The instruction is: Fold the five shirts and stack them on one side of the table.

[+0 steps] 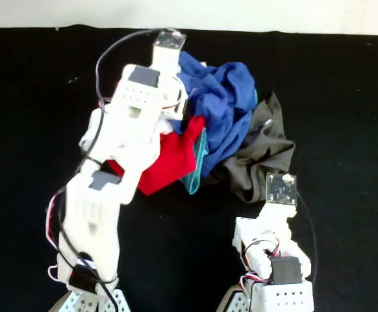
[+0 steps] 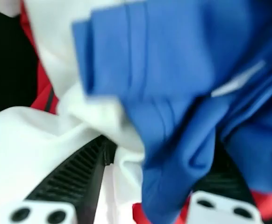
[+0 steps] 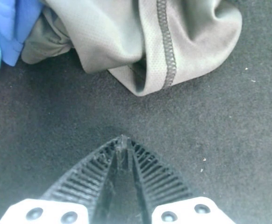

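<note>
Several shirts lie heaped at the table's far middle: a blue shirt (image 1: 223,104) on top, a red shirt (image 1: 173,159), a teal shirt (image 1: 196,174) and a dark grey shirt (image 1: 265,151). My left gripper (image 1: 176,97) is stretched over the heap's left side. In its wrist view the left gripper (image 2: 150,179) is closing on a bunch of the blue shirt (image 2: 187,79), with white cloth (image 2: 103,119) pressed beside it and red shirt (image 2: 42,93) behind. My right gripper (image 3: 122,142) is shut and empty, low over the table just short of the grey shirt's hem (image 3: 150,51).
The black tablecloth (image 1: 345,130) spreads bare to the left, right and front of the heap. The right arm (image 1: 273,260) is folded back near the front edge. A pale wall strip (image 1: 241,13) runs along the far edge.
</note>
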You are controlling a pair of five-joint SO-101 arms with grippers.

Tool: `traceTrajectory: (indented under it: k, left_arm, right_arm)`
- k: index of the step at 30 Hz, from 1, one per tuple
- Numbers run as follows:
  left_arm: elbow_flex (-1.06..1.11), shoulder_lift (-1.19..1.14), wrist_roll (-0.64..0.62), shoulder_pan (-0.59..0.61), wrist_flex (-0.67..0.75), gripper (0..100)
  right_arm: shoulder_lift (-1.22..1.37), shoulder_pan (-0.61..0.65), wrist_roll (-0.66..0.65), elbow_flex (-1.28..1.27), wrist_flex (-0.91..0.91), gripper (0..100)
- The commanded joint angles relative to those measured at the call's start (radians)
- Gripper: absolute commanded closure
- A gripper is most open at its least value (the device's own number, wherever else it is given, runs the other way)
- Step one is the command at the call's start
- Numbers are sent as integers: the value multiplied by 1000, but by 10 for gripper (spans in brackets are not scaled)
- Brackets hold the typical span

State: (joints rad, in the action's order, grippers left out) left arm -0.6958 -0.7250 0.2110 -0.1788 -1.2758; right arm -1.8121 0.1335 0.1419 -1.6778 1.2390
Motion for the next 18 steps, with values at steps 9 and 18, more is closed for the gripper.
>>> traceTrajectory:
  k: [9, 18]
  left_arm:
    - [-473, -298, 57, 263, -359, 989]
    - [-829, -269, 147, 713, -493, 992]
  right_arm:
    - [-10, 5, 11, -130, 2, 993]
    - [-10, 5, 11, -130, 2, 993]
